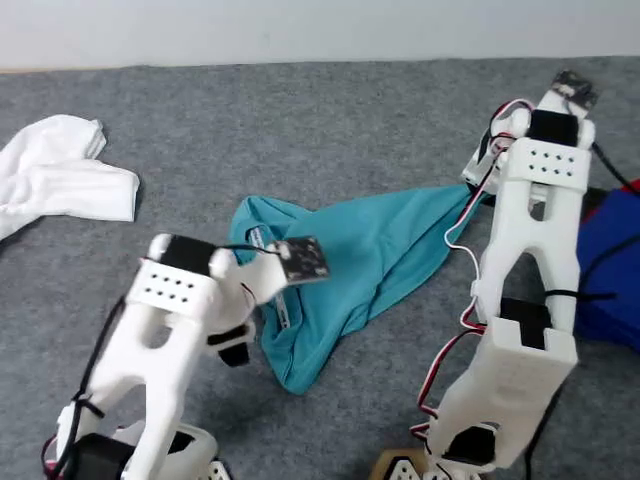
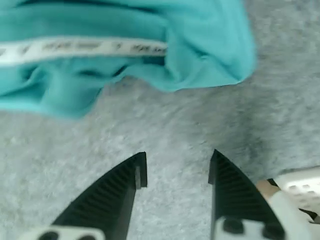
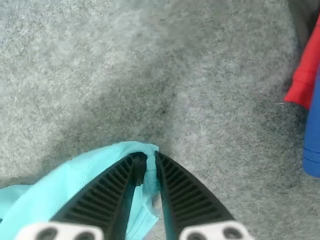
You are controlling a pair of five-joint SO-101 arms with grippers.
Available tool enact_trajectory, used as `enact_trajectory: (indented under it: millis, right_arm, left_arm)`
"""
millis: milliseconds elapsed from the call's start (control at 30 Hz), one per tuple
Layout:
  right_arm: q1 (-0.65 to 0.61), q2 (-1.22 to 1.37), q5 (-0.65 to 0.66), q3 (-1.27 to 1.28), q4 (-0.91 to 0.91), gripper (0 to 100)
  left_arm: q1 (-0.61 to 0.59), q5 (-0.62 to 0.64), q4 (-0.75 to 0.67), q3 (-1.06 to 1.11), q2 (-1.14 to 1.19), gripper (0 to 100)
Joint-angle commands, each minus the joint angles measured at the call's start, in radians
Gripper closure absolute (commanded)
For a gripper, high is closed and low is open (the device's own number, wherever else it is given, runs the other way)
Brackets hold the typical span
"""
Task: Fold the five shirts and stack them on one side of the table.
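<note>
At centre table, the teal shirt (image 1: pixel 370 250) lies as a crumpled wedge on the grey table surface (image 1: pixel 300 110), drawn to a point at its far-right end and bunched at its near-left end. The right gripper (image 3: pixel 147 160) is clamped narrowly on that far-right tip, with a fold of teal cloth pinched between its jaws. The left gripper (image 2: pixel 177 172) stands with its jaws wide apart and nothing between them, above bare grey surface, with the bunched teal edge and its white neck tape lying just beyond the fingertips and apart from them. A white shirt (image 1: pixel 60 180) lies bundled at the far left; whether it is properly folded cannot be told. A blue shirt (image 1: pixel 612 265) and a red garment (image 3: pixel 302 75) lie at the right edge. The step in hand appears to be spreading the teal shirt flat before its first fold, so the task seems at an early stage. The next move probably calls for the left gripper to advance to the bunched edge, close on a single layer near the collar, and draw it leftward against the right gripper's hold until the cloth lies smooth.
</note>
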Motion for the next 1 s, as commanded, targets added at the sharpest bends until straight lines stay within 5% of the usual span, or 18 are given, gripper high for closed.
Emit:
enact_trajectory:
  millis: [0, 467, 967]
  right_arm:
    - [-0.024, -0.067, 0.005, -0.044, 0.005, 99.0]
    - [-0.027, -0.070, 0.002, -0.044, 0.025, 99.0]
    - [-0.028, -0.088, 0.002, -0.046, 0.027, 99.0]
  left_arm:
    - [0.064, 0.008, -0.025, 0.002, -0.029, 77]
    - [0.308, 0.121, -0.232, 0.111, -0.028, 75]
    - [0.351, 0.149, -0.462, 0.277, -0.026, 75]
